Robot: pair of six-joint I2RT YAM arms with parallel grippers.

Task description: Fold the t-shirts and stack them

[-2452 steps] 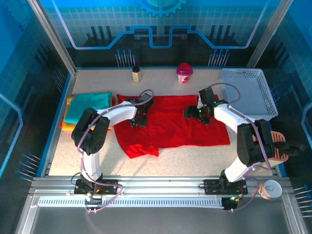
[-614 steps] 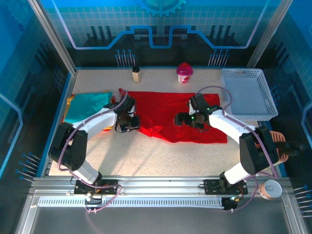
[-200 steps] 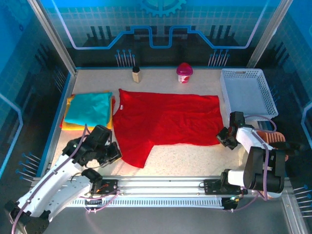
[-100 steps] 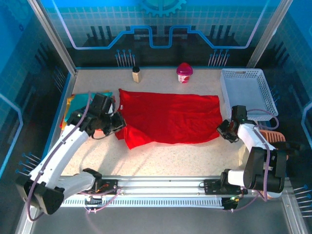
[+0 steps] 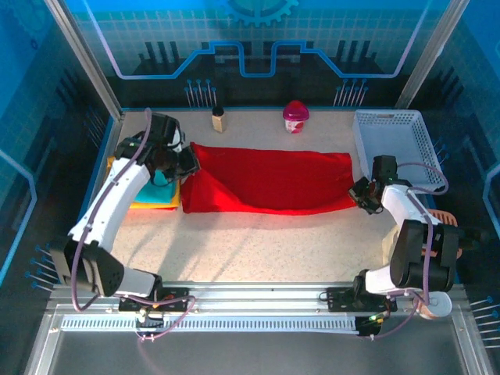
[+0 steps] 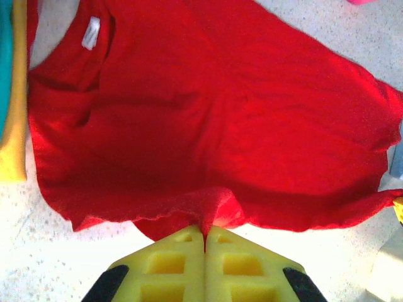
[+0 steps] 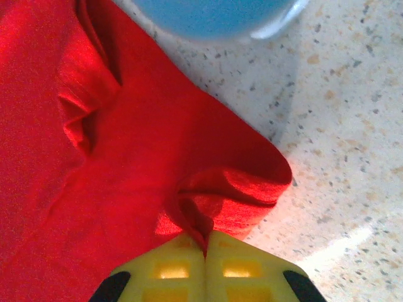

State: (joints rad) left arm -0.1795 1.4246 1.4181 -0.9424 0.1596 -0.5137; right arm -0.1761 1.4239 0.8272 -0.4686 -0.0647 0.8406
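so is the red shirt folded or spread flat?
Folded lengthwise: the red shirt lies as a narrow doubled band, with left end effector and right end effector shut on its cloth.

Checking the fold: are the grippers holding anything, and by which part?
Both hold the red t-shirt: the left gripper pinches a bunched edge at its collar end, the right gripper a bunched edge at the opposite end.

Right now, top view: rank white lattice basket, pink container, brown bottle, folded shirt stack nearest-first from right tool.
1. White lattice plastic basket, beside right tool.
2. Pink lidded container, back centre.
3. Small brown bottle, back left.
4. Folded shirt stack, far left.
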